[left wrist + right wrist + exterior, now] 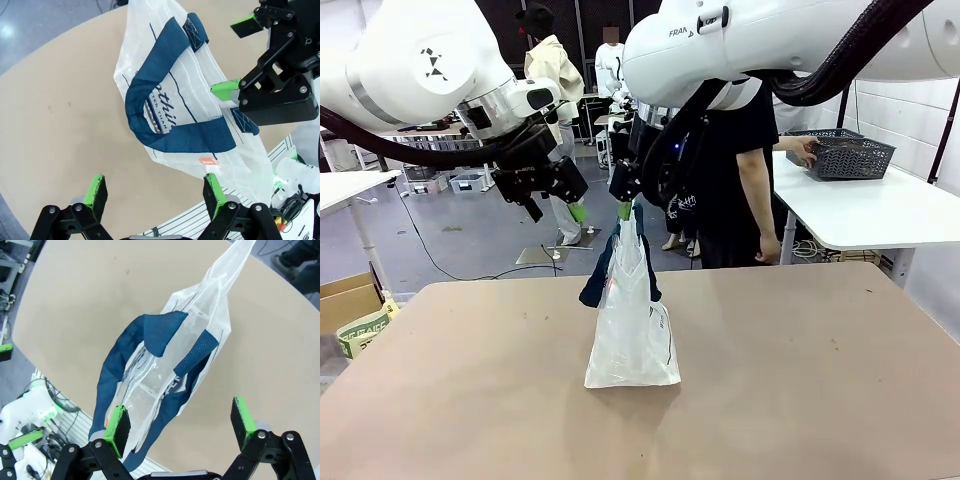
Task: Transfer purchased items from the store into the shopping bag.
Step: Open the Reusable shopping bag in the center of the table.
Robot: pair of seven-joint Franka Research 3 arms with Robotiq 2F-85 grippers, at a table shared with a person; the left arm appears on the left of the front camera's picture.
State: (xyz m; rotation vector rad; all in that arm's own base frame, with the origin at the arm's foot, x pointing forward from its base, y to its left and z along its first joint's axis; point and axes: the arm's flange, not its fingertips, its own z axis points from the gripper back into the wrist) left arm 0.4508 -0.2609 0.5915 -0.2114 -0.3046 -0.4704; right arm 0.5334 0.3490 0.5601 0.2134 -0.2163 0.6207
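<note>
Translucent whitish plastic shopping bag with navy strap handles (pixel 632 335) stands mid-bench, handles drooping. Right tool (pixel 181 421) is wide and empty over its top. Left tool (pixel 154 190) is wide and empty at 10 o'clock. You should pinch one handle each and spread the mouth. Dark grey mesh basket (pixel 850 155) sits far off at 2 o'clock.

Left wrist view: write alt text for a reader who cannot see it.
A translucent white shopping bag with navy handles sits on the tan table, seen from above. The left claw stands open at the bottom edge; the right claw, open too, hangs at upper right, one green pad near the bag's edge.
</note>
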